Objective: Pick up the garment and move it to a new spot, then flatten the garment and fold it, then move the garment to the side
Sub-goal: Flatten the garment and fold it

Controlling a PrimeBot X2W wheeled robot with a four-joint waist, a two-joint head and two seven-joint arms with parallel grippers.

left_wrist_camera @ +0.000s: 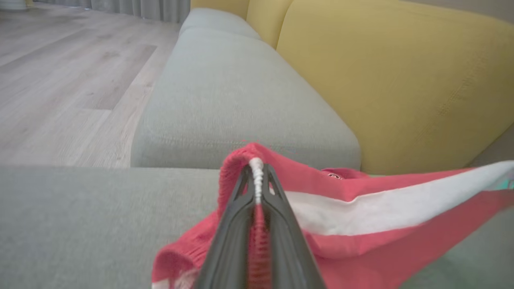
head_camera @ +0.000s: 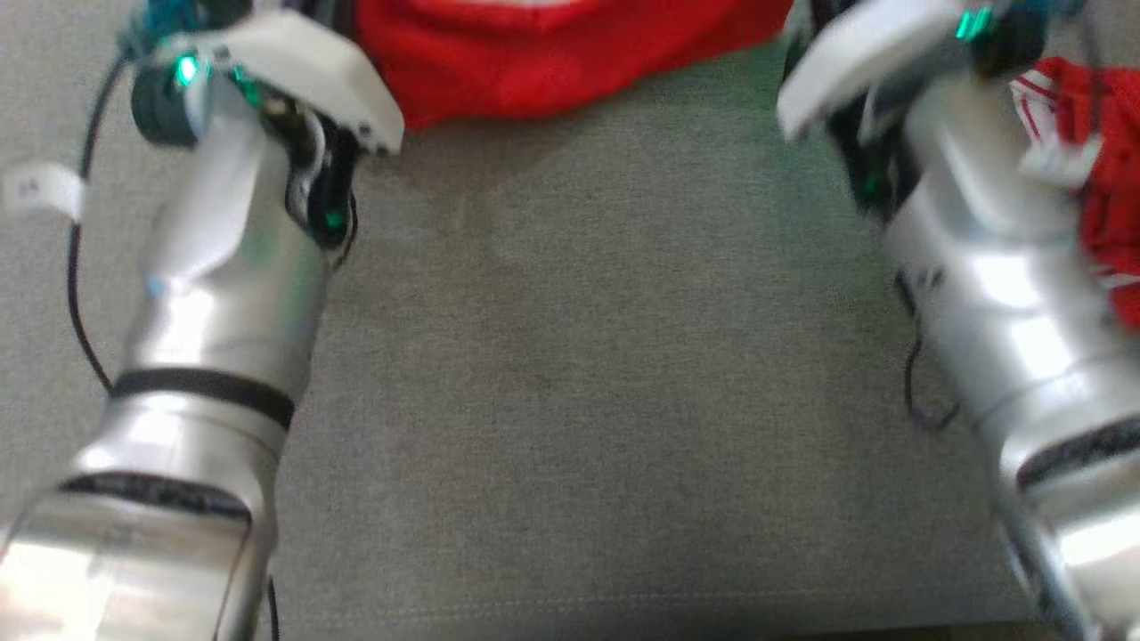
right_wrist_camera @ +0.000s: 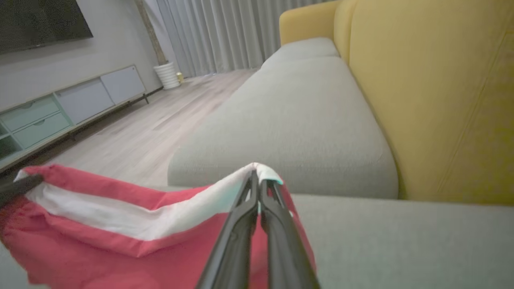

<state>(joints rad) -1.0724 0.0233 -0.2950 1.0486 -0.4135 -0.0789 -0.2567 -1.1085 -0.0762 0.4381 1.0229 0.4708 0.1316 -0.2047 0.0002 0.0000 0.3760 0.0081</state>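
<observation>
The garment (head_camera: 552, 53) is red with a broad white band and hangs at the top of the head view, stretched between my two arms over the grey sofa seat (head_camera: 606, 374). In the left wrist view my left gripper (left_wrist_camera: 257, 168) is shut on a ribbed red-and-white edge of the garment (left_wrist_camera: 361, 208). My right gripper (right_wrist_camera: 259, 176) is shut on the white band at the garment's (right_wrist_camera: 120, 224) other end. A dark finger (right_wrist_camera: 20, 186) of the other arm grips the far corner there. In the head view both sets of fingertips are hidden past the wrists.
More red cloth with white stripes (head_camera: 1104, 178) lies at the seat's right edge beside my right forearm (head_camera: 989, 267). A yellow backrest (left_wrist_camera: 401, 80) rises behind the seat. Wooden floor (left_wrist_camera: 60, 80) and a low cabinet (right_wrist_camera: 60, 112) lie beyond the sofa.
</observation>
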